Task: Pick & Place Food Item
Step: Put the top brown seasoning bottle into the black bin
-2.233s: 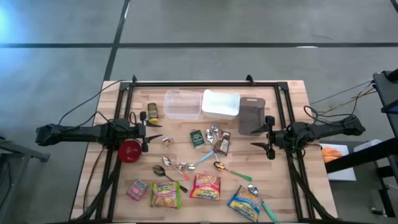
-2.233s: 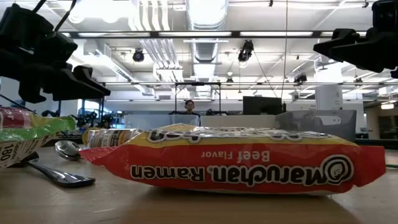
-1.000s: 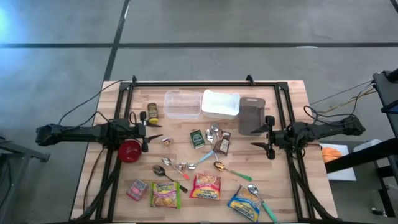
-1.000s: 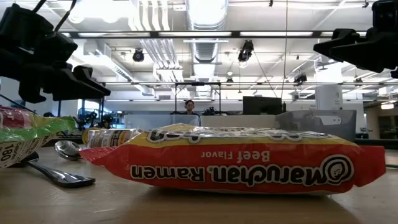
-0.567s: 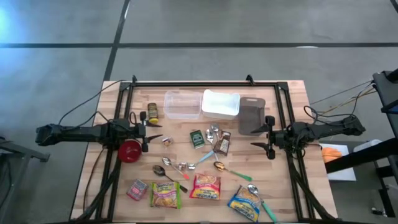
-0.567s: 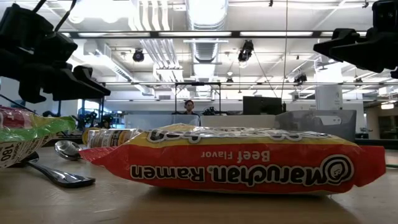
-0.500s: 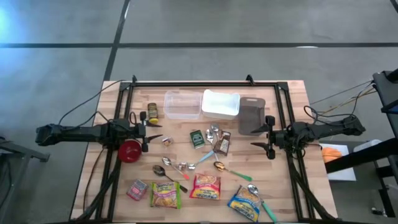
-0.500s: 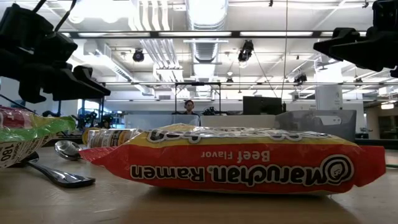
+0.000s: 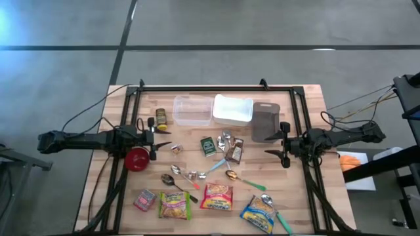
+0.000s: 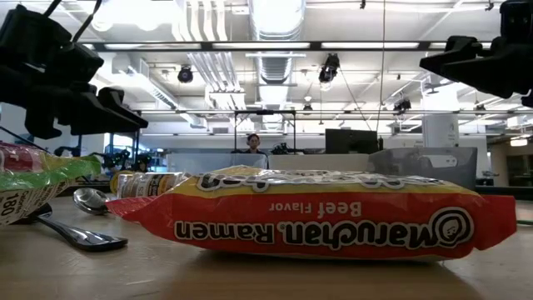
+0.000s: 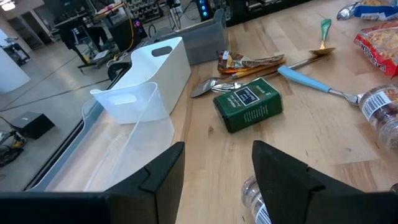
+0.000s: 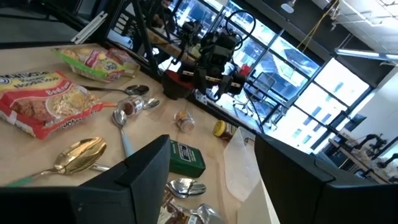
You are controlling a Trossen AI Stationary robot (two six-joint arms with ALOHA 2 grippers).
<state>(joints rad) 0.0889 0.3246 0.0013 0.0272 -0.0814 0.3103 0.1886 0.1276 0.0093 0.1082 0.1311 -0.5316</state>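
Note:
Several food packs lie flat near the table's front edge: a red ramen pack point(image 9: 216, 196) point(image 10: 316, 218), a yellow-green one point(image 9: 174, 204), a blue one point(image 9: 260, 213) and a small red pack point(image 9: 144, 199). A green box point(image 9: 208, 145) point(image 11: 249, 102) lies mid-table. My left gripper point(image 9: 165, 139) point(image 11: 217, 180) hovers open at the table's left, pointing toward the middle. My right gripper point(image 9: 272, 145) point(image 12: 214, 180) hovers open at the right, facing it. Neither has anything between its fingers.
At the back stand a clear bin point(image 9: 192, 110), a white bin point(image 9: 233, 109) and a grey bin point(image 9: 265, 122). A spice jar point(image 9: 160, 118), a red round thing point(image 9: 137, 158) and several spoons point(image 9: 231, 174) are scattered between the arms. A black frame point(image 9: 216, 88) rims the table.

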